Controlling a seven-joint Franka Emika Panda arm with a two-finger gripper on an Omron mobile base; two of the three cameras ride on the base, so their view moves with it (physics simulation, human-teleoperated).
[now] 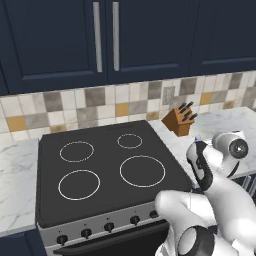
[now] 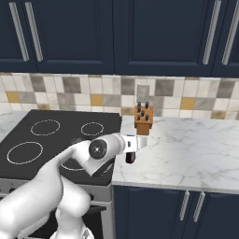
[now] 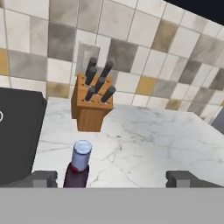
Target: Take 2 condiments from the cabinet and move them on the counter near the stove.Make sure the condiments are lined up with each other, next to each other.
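A dark maroon condiment bottle [image 3: 77, 169] with a blue-grey cap stands upright on the white marble counter [image 3: 144, 140], just right of the black stove [image 3: 17, 131]. My gripper [image 3: 113, 177] is open. Its fingertips [image 3: 43, 177] stand wide apart on either side of the bottle, which is nearer the left one and untouched. From the right base view the gripper [image 2: 132, 151] hovers over the dark bottle [image 2: 130, 158] at the edge of the stove [image 2: 46, 135]. The cabinet is in view.
A wooden knife block [image 3: 92, 105] stands behind the bottle against the tiled wall, also the knife block [image 2: 143, 119] [image 1: 180, 120]. Navy door cabinets [image 1: 105, 40] hang above. Bare counter [image 2: 186, 149] stretches to the right.
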